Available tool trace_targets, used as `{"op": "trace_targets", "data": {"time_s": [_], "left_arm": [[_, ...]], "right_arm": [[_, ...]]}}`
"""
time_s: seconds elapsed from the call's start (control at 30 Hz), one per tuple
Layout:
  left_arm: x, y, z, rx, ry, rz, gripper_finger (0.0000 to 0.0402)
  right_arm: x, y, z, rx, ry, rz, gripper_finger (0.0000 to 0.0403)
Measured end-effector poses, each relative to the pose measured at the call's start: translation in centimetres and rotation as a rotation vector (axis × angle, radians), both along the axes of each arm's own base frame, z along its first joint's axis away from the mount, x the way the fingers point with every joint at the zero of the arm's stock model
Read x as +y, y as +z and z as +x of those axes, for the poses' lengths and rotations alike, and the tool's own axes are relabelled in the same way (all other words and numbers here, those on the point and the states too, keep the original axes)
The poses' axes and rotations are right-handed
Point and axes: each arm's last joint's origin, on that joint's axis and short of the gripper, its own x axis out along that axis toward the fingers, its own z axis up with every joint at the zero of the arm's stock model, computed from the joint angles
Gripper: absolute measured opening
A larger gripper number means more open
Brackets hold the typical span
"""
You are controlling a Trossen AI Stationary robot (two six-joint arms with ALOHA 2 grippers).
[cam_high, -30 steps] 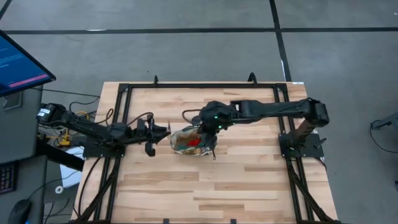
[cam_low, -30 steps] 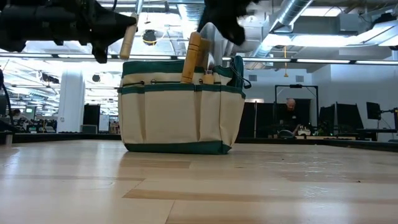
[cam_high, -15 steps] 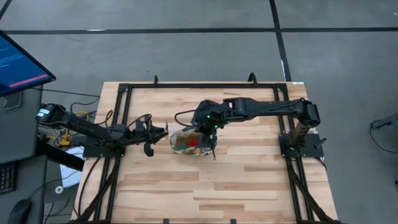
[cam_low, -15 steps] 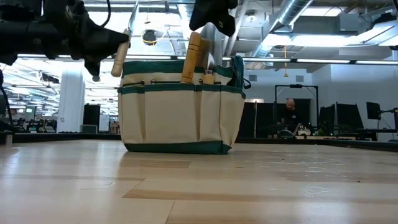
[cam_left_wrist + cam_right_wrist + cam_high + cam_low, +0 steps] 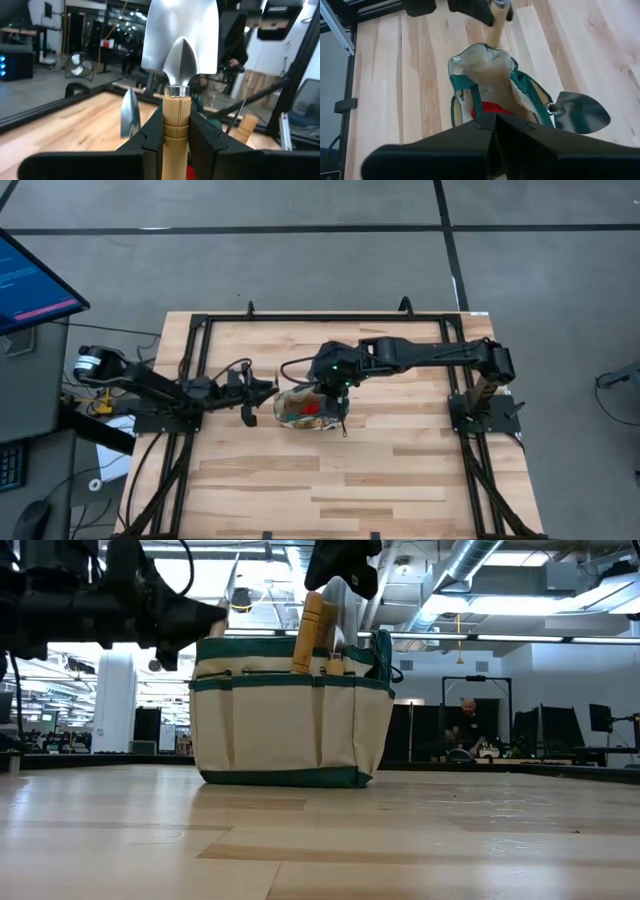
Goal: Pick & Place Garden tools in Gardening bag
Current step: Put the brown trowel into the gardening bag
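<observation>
The gardening bag [image 5: 305, 408], beige with green trim, stands upright mid-table [image 5: 290, 720]. Inside it are a red glove [image 5: 487, 107] and a trowel whose wooden handle [image 5: 312, 630] sticks up above the rim. Another trowel's blade [image 5: 580, 112] juts out from the bag's side. My left gripper [image 5: 262, 390] is level with the bag's rim at its left end [image 5: 190, 615] and is shut on a trowel [image 5: 180, 45]. My right gripper [image 5: 493, 125] hovers above the bag's opening [image 5: 345, 565], shut and holding nothing. My left gripper pinches the trowel's wooden handle just behind the metal collar [image 5: 176, 117] between its two fingers. The handle stands upright across the fingers, and the silver blade [image 5: 180, 40] points up above them. The trowel is lifted clear of the table.
A black frame [image 5: 200, 360] runs around the table's edges. A monitor [image 5: 30, 280] stands off the table's left side. A person [image 5: 465, 715] sits far behind the table. Bare wood [image 5: 350, 480] lies on the bag's near side.
My left gripper has sunk a little with the trowel, staying by the bag's left end; the handle's free end no longer hangs below the fingers in the low view. My right gripper has risen slightly above the bag and shifted a bit toward the table's left.
</observation>
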Motion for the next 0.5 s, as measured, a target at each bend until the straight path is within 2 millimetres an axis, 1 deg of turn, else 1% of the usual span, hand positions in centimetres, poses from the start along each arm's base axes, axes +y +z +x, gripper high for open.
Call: {"op": "trace_targets", "data": {"time_s": [0.1, 0.27, 0.4, 0.5], "left_arm": [[0.2, 0.0, 0.6, 0.005, -0.026, 0.004, 0.0056], [0.0, -0.9, 1.3, 0.058, -0.094, -0.029, 0.0056], [-0.2, -0.9, 1.4, 0.055, -0.164, -0.037, 0.0056], [-0.3, -1.3, 0.9, 0.062, -0.203, -0.039, 0.0056]], "right_arm": [[0.0, 0.2, -0.2, -0.003, 0.0, 0.0, 0.0008], [0.0, 0.3, -0.3, 0.001, 0.001, 0.0, 0.0008], [0.0, 0.1, -0.5, 0.031, 0.0, 0.0, 0.0008], [0.0, 0.0, -0.6, 0.039, 0.001, 0.0, 0.0008]]}}
